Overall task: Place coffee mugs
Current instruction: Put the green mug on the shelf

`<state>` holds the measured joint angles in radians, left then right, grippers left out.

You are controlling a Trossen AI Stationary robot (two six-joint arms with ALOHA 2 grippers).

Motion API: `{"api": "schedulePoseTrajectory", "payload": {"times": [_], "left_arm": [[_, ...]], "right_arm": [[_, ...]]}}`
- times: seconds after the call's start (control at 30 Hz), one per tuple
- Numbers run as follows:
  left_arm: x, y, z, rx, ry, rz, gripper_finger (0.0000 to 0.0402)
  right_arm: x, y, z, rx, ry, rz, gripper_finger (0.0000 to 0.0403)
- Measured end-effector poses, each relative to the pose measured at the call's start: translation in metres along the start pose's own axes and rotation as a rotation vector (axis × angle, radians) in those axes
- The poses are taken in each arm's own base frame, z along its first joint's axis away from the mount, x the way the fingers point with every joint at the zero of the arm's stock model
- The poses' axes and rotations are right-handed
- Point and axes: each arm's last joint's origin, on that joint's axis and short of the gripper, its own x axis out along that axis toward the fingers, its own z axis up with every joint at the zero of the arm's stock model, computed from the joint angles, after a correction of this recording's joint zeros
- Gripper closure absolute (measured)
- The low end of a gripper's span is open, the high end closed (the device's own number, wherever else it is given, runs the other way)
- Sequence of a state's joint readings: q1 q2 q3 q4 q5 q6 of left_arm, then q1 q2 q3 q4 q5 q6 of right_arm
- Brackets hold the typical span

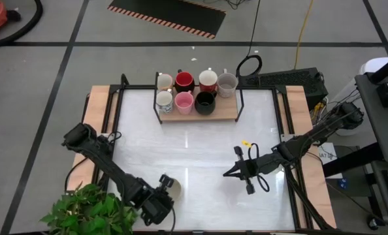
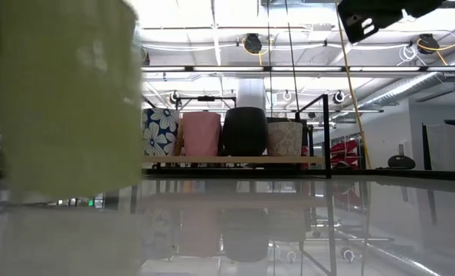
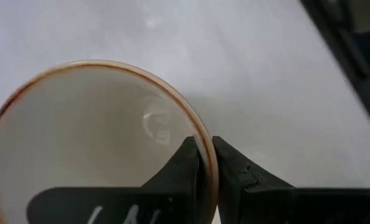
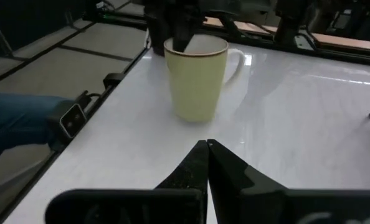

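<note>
The left gripper (image 3: 205, 163) pinches the rim of the cream mug (image 4: 196, 78) at the table's (image 1: 194, 163) near edge, one finger inside, giving a grip for lifting. The right gripper (image 1: 236, 171) waits shut mid-table, while seven mugs fill the rack (image 1: 197, 115) at the far side.

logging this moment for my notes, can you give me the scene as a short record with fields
left gripper: left gripper pinched on the rim of the cream mug, one finger inside, one outside
cream mug: upright just above the white table, near its front left corner, beside the potted plant
right gripper: right gripper shut, empty, hanging over the table's right half
rack: wooden rack at the table's far edge, holding seven mugs in two rows
front row: floral mug, pink mug, black mug
</note>
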<state>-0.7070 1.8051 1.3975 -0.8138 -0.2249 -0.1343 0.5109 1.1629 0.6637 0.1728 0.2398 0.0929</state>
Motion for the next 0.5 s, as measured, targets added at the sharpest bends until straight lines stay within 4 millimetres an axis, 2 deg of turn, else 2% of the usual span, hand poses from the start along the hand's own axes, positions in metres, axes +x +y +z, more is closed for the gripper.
{"api": "schedulePoseTrajectory", "payload": {"times": [0.23, 0.5], "left_arm": [[0.004, 0.035, 0.006, 0.016, -0.025, 0.133, 0.0375], [0.011, 0.077, 0.015, -0.088, -0.105, 0.170, 0.0375]], "right_arm": [[0.000, -0.003, 0.005, 0.024, -0.089, -0.107, 0.0403], [0.000, -0.003, 0.008, 0.031, -0.108, -0.149, 0.0389]]}}
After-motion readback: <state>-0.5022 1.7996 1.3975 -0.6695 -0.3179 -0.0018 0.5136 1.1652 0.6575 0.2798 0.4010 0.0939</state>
